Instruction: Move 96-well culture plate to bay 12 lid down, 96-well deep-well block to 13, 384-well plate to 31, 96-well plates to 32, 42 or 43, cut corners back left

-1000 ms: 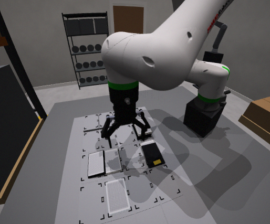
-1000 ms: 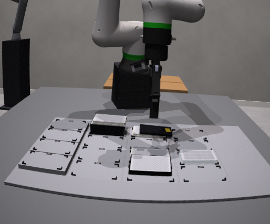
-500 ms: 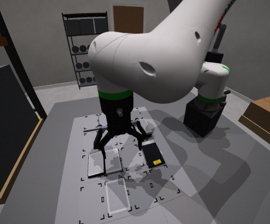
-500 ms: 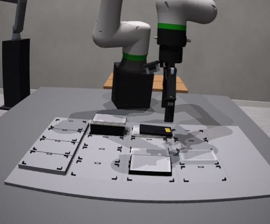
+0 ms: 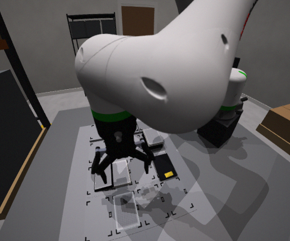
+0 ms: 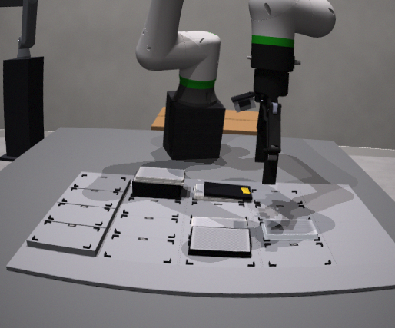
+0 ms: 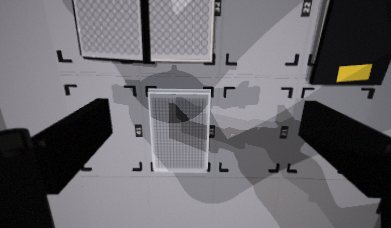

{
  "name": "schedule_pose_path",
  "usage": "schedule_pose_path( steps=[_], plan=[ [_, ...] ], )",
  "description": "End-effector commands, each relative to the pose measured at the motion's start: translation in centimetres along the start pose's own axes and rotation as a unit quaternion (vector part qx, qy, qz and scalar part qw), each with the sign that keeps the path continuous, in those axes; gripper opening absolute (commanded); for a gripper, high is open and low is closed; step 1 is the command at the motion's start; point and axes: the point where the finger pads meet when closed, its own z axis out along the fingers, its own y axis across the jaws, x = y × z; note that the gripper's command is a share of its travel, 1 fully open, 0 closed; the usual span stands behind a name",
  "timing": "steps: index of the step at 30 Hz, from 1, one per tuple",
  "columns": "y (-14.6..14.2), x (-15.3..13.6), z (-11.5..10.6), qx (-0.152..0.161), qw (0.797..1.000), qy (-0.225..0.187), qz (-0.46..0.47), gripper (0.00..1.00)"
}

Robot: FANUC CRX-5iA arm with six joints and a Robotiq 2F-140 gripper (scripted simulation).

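My gripper (image 5: 126, 176) (image 6: 265, 172) (image 7: 206, 117) is open and empty, above column 1. The clear 384-well plate (image 5: 127, 213) (image 6: 290, 228) (image 7: 180, 131) lies below it in bay 31. A clear 96-well plate (image 5: 122, 172) (image 6: 217, 221) (image 7: 181, 35) is in bay 32. A black-edged 96-well plate (image 5: 101, 179) (image 6: 220, 240) (image 7: 112, 30) is shifted from bay 42 against it, its near side apparently raised. At bay 12, the black lid (image 5: 165, 167) (image 6: 224, 190) (image 7: 360, 45) sits askew on the clear culture plate (image 6: 199, 190). A pale plate (image 5: 153, 136) (image 6: 160, 174) seems stacked on the black deep-well block (image 6: 157, 190) at bay 13.
Column 4's raised floor (image 6: 64, 233) carries no plates. Bays 41, 21, 11 and 22 hold nothing. In column 3, only bay 13 is occupied. Corner pieces mark the bays. The stack at bay 13 stands taller than the other items.
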Motion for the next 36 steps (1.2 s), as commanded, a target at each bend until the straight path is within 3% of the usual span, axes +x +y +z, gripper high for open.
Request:
schedule_pose_path(
  steps=[1,8,36],
  plan=[
    [-1.1,-1.6,-0.1,0.0,1.0,0.0,0.0,1.0],
    [-2.2,-3.2,-0.1,0.0,1.0,0.0,0.0,1.0],
    [-2.2,-3.2,-0.1,0.0,1.0,0.0,0.0,1.0]
  ],
)
